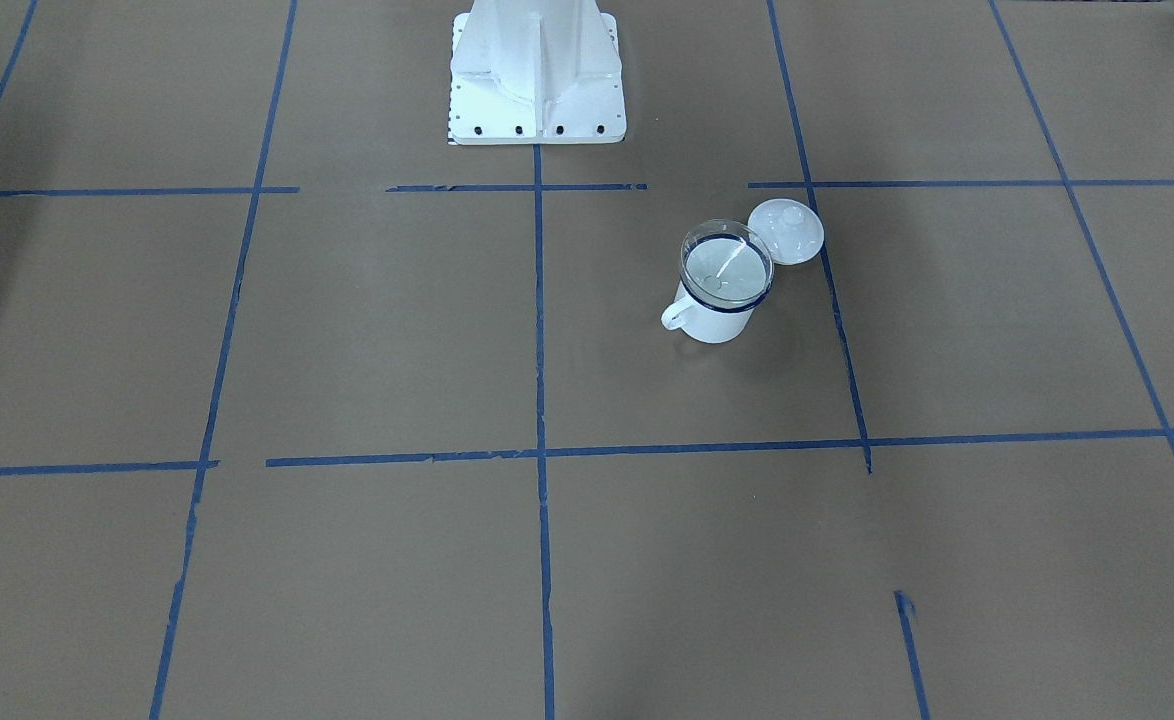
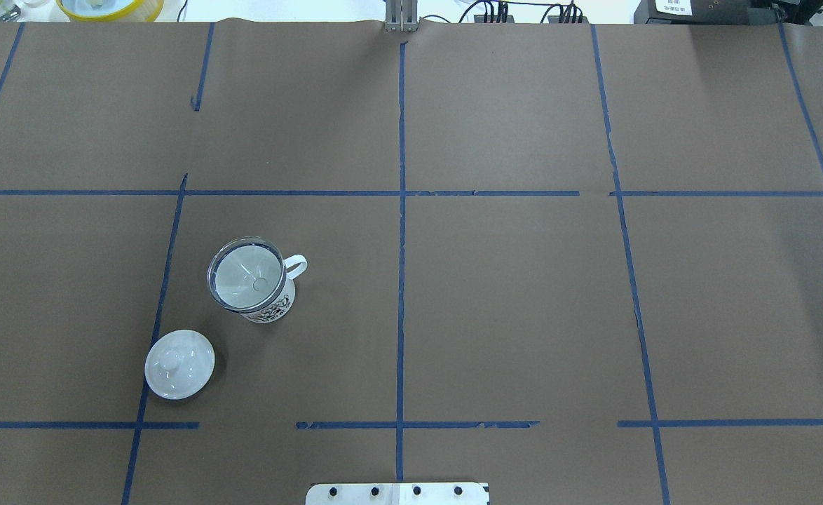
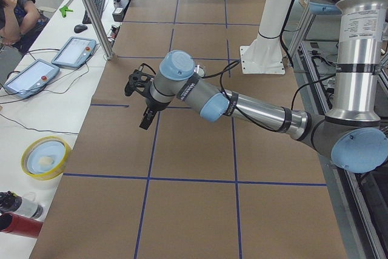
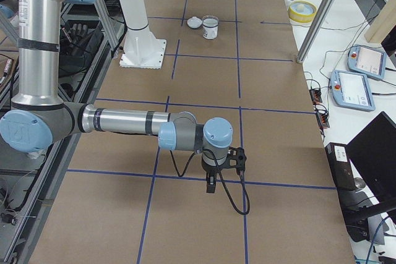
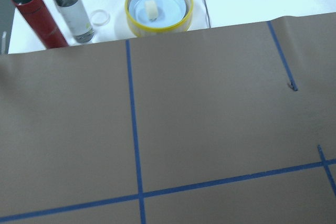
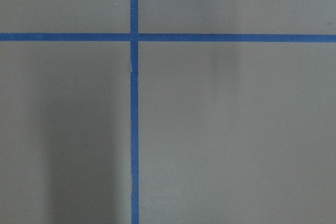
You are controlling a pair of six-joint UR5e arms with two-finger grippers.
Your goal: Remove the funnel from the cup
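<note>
The cup point(image 1: 715, 318) is a white mug with a dark blue rim, upright on the brown table, and it also shows in the overhead view point(image 2: 271, 305). The clear funnel point(image 1: 727, 262) sits in its mouth, seen from above in the overhead view point(image 2: 245, 275). Mug and funnel are small and far in the right side view point(image 4: 211, 29). My left gripper point(image 3: 144, 122) hangs above the table far from the mug. My right gripper point(image 4: 211, 187) hangs over the table's other end. Neither shows in the overhead or front views, but both are open.
A white knobbed lid point(image 2: 179, 364) lies on the table beside the mug, apart from it. A yellow-rimmed dish point(image 5: 159, 6), a red can point(image 5: 38, 18) and a bottle point(image 5: 73, 11) stand off the table's end. The robot's white base point(image 1: 537, 80) is at the table's edge.
</note>
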